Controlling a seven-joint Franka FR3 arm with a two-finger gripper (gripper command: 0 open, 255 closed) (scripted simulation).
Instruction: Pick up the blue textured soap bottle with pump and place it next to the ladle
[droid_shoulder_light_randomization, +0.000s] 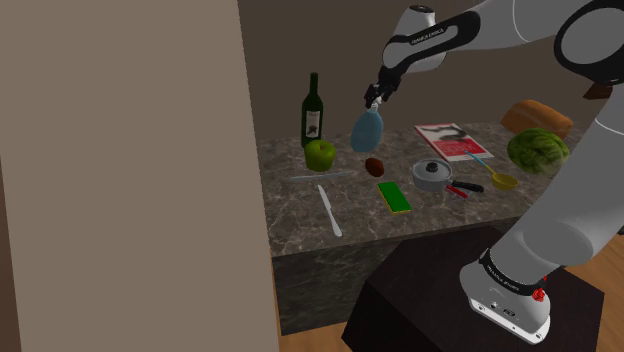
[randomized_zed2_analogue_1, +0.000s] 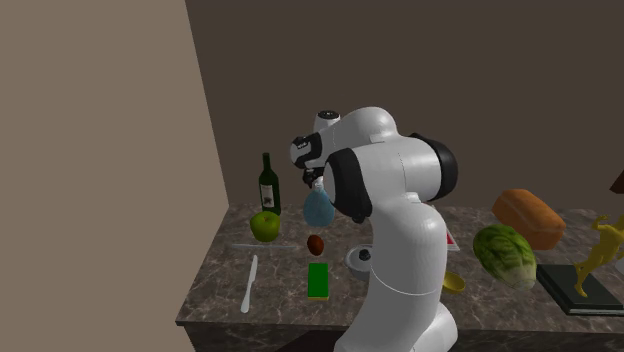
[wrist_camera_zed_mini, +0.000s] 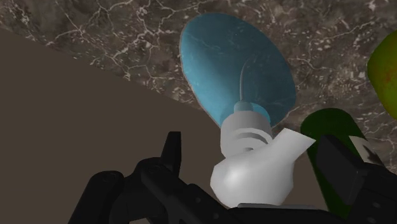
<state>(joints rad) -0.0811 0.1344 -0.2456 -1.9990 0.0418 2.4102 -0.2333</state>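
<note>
The blue soap bottle (droid_shoulder_light_randomization: 367, 130) with a pale grey pump stands near the back of the marble counter (droid_shoulder_light_randomization: 300, 215), between the green apple (droid_shoulder_light_randomization: 320, 154) and the pot (droid_shoulder_light_randomization: 431, 174). My gripper (droid_shoulder_light_randomization: 375, 97) hangs right over it, open. In the wrist view the pump head (wrist_camera_zed_mini: 261, 168) lies between my gripper's (wrist_camera_zed_mini: 254, 153) two fingers, which stand apart and do not clasp it, with the blue body (wrist_camera_zed_mini: 235, 70) beyond. The yellow ladle (droid_shoulder_light_randomization: 499, 178) lies toward the shoulder view's right, past the pot. The bottle (randomized_zed2_analogue_1: 318, 208) and gripper (randomized_zed2_analogue_1: 314, 181) also show beside the arm in the second exterior view.
A wine bottle (droid_shoulder_light_randomization: 313, 110) stands behind the apple. A brown oval thing (droid_shoulder_light_randomization: 374, 166), a green block (droid_shoulder_light_randomization: 395, 197) and a knife (droid_shoulder_light_randomization: 329, 210) lie in front. A magazine (droid_shoulder_light_randomization: 450, 139), bread (droid_shoulder_light_randomization: 537, 118) and a green cabbage (droid_shoulder_light_randomization: 538, 150) sit at the right. A beige wall panel (droid_shoulder_light_randomization: 120, 170) blocks the left.
</note>
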